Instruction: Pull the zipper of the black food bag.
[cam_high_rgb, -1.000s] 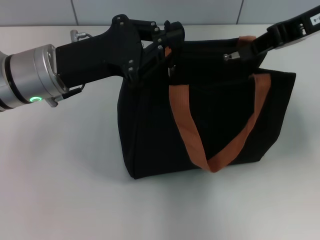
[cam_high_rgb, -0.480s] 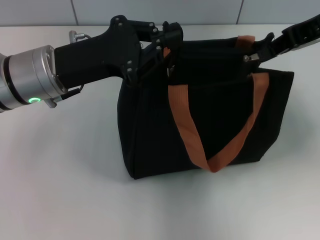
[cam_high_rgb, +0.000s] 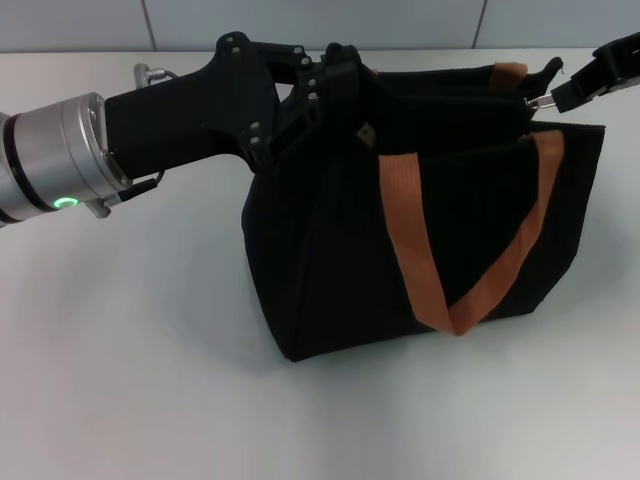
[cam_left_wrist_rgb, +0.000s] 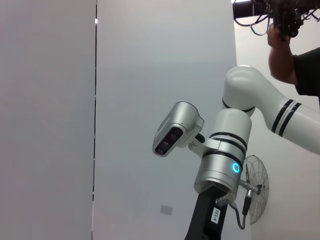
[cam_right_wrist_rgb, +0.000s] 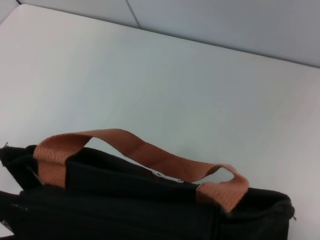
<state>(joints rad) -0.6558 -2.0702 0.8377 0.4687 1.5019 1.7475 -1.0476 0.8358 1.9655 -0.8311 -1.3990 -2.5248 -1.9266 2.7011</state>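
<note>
The black food bag (cam_high_rgb: 330, 260) stands upright on the white table, an orange-brown strap (cam_high_rgb: 420, 270) hanging down its front. My left gripper (cam_high_rgb: 335, 85) is shut on the bag's top left corner. At the top right corner, my right gripper (cam_high_rgb: 562, 92) is shut on the small silver zipper (cam_high_rgb: 541, 100), at the far right end of the bag's top. The right wrist view shows the bag's top edge (cam_right_wrist_rgb: 125, 200) and the rear strap (cam_right_wrist_rgb: 145, 152) arching over it; neither the zipper nor the fingers show there.
The white table (cam_high_rgb: 130, 350) spreads out left of and in front of the bag, with a grey wall behind it. In the left wrist view there is the robot's own arm (cam_left_wrist_rgb: 175, 130), a wall, a fan (cam_left_wrist_rgb: 255, 187) and part of a person.
My right gripper has travelled right along the bag's top, taking the silver zipper from mid-top to the right corner. The bag has shifted and stretched to the right. The left arm has stayed put.
</note>
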